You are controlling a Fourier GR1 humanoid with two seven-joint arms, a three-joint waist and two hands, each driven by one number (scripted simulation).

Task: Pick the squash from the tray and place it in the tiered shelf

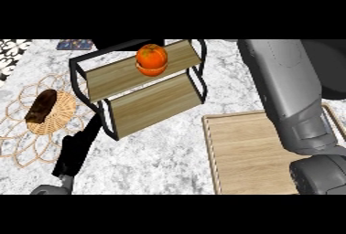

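— Only the left hand (73, 148) shows, down by the near left edge of the counter (169, 155). Its black fingers are straight and slack, holding nothing; it looks parked.

— And the right hand?

— Out of sight. The right forearm (290, 91) crosses the tray (229, 151) and runs off the near edge of the view, so I cannot tell what its fingers are doing.

— Where is the squash (151, 59)?

— On the top board of the tiered shelf (152, 107), near that board's middle, not on the tray. The bare wood of the tray that shows carries nothing.

— So which way does it lie from each arm?

— From the left hand it is up and to the right, well apart, with the shelf's lower board and black frame between. The right forearm's far end is about level with it, just beyond the shelf's right side, so the right arm is the nearer one.

— Any long axis to mind?

— It looks nearly as wide as tall, sitting upright, so none is clear.

— What remains, then?

— By my reading the placing is done; the right arm only needs to come away without brushing the shelf's right post. The woven basket (51, 112) at the left edge plays no part.
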